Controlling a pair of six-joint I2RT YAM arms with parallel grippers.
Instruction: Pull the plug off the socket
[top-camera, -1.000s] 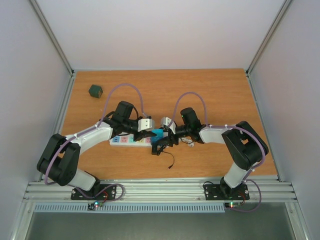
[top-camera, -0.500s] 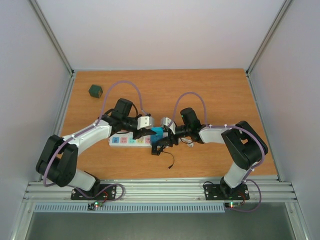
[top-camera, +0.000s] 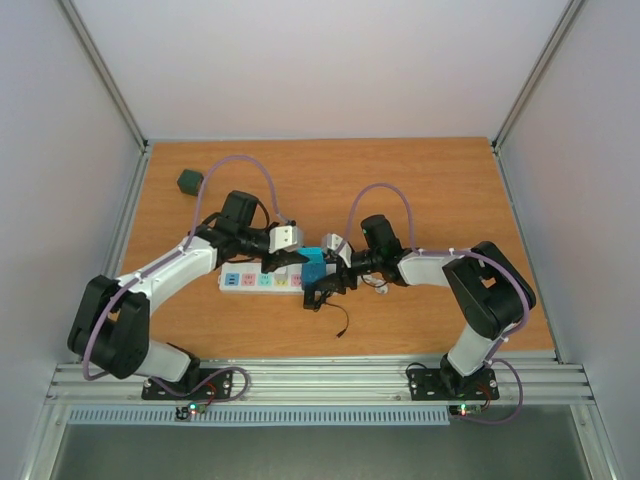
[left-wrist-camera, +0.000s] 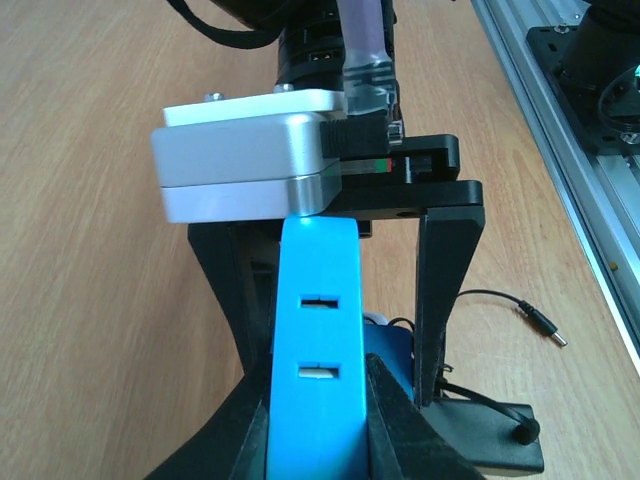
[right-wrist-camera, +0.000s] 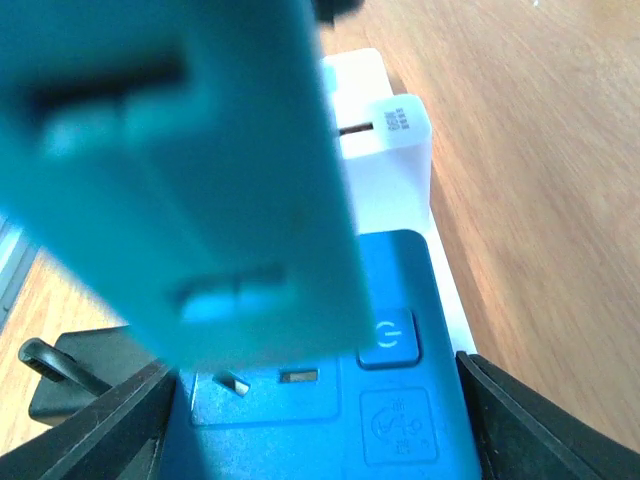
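Note:
The plug is a bright blue block with two slots in its face. My left gripper is shut on it, black fingers pressed to both sides. It hangs blurred and clear of the socket, and the outlet holes below it are bare. The socket is a long white strip with pastel panels. Its blue end panel with a power button sits between the fingers of my right gripper, which are opening at the strip's two sides at its right end.
A black adapter lies against the strip's near side, and its thin cable ends in a barrel plug. A white cord stub sticks out of the strip's end. A dark green cube sits at the far left corner.
My left arm has risen, carrying the blue plug a little away from the strip. The right arm has stayed put on the strip.

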